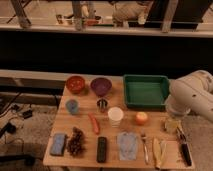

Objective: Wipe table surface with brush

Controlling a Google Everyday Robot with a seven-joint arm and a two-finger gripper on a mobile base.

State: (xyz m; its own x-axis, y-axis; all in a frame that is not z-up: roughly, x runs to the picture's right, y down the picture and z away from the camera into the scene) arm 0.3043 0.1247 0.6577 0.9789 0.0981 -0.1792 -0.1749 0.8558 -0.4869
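Note:
The table surface point(85, 135) is a light tan wooden top in the lower middle of the camera view. The brush point(183, 149) lies near its right front corner, black handle toward the front and thinner pale end pointing back. My white arm point(192, 95) reaches in from the right. My gripper point(172, 125) hangs below it, just behind and left of the brush's pale end and close to the tabletop. It holds nothing that I can see.
A green tray point(145, 91), purple bowl point(100, 86) and red bowl point(76, 84) line the back. In the middle are a blue cup point(72, 106), metal cup point(102, 104), white cup point(115, 116), orange point(142, 118) and carrot point(94, 123). In front are a sponge point(58, 144), grapes point(76, 141), black remote point(101, 149), blue cloth point(127, 145), fork point(145, 148) and banana point(157, 152).

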